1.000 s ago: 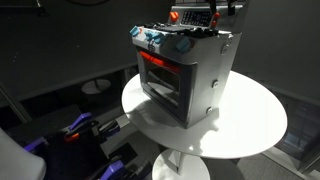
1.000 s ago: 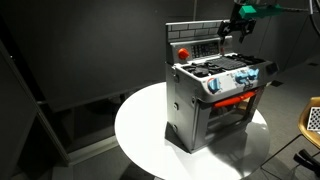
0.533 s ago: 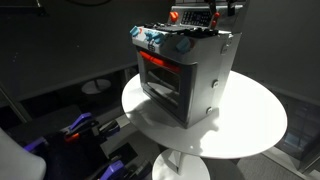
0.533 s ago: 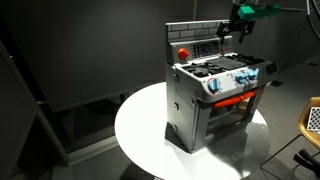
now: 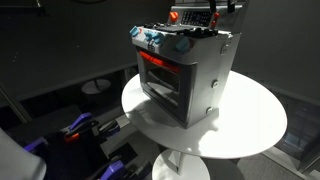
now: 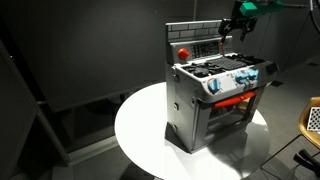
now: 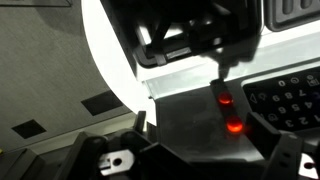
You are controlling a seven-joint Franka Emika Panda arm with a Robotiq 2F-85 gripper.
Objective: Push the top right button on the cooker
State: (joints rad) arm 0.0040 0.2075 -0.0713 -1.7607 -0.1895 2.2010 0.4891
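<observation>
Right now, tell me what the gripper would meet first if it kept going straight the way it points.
Most likely a small red button on the silver-grey toy cooker: in the wrist view the gripper points at it from just short of it. How much gap remains is unclear.

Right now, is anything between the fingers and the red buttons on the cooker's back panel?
Nothing visible does. The gripper is at the cooker's back panel, and in the wrist view the fingers end right at a red button with nothing between. Whether they touch it I cannot tell.
</observation>
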